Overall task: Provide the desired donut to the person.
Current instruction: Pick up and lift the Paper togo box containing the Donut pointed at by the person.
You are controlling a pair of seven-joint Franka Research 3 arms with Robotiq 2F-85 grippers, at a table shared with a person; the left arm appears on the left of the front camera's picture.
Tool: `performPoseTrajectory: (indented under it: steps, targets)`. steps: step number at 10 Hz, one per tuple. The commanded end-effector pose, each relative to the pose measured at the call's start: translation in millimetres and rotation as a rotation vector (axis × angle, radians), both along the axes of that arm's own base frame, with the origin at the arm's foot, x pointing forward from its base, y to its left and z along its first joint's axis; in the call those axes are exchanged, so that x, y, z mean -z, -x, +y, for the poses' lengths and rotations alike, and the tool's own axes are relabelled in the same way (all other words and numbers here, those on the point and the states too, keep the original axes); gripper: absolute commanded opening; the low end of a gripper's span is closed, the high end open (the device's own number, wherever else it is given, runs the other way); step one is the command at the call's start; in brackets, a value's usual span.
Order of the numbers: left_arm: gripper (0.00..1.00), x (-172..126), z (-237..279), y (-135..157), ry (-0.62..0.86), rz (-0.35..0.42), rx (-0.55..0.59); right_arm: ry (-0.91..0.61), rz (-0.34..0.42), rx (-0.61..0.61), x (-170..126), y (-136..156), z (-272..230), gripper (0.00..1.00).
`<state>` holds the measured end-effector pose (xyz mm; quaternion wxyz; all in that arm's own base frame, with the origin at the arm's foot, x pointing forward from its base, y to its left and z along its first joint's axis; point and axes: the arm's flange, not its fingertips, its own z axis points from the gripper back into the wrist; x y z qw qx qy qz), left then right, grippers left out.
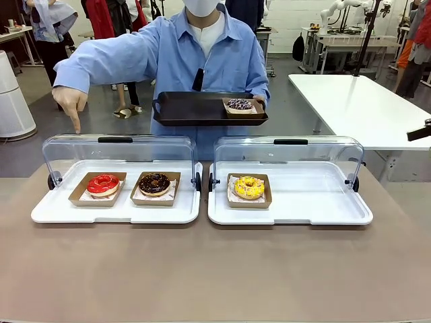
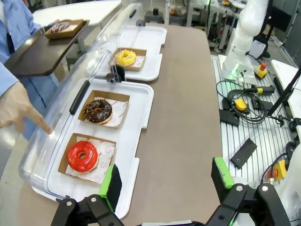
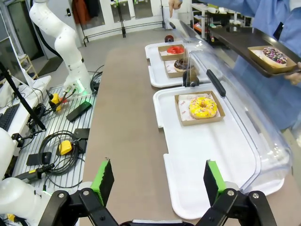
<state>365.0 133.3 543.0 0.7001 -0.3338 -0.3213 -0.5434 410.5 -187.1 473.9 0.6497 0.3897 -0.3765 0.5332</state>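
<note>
The hand (image 1: 69, 101) points 1 finger at the red donut (image 1: 103, 183); the open left gripper (image 2: 165, 178) may grab that red donut.

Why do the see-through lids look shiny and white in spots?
Front view: room light streaks the left lid along its top. Left wrist view: a bright glare patch sits by the person's hand. Right wrist view: pale sheen on the right lid.

The left gripper (image 2: 165, 181) hangs over the tabletop's near left part, jaws spread wide; the right gripper (image 3: 157, 181) hangs over its near right part, equally wide; the person's hand (image 1: 71, 101) points one finger downward past the far left edge.
</note>
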Motion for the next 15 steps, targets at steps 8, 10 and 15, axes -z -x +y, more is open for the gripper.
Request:
performPoseTrajectory:
  steps: [8, 10, 15]
  targets:
    - [1.00, 73, -157, -52, -0.795, -0.002, -0.039, -0.008, 0.000, -0.005, 0, 1, 0, 1.00]
    - [1.00, 95, -164, -62, -0.828, -0.060, 0.078, -0.008, 0.000, -0.005, 0, 1, 0, 1.00]
    - [1.00, 112, -168, -70, -0.861, -0.078, 0.102, -0.008, 0.000, -0.005, 0, 1, 0, 1.00]
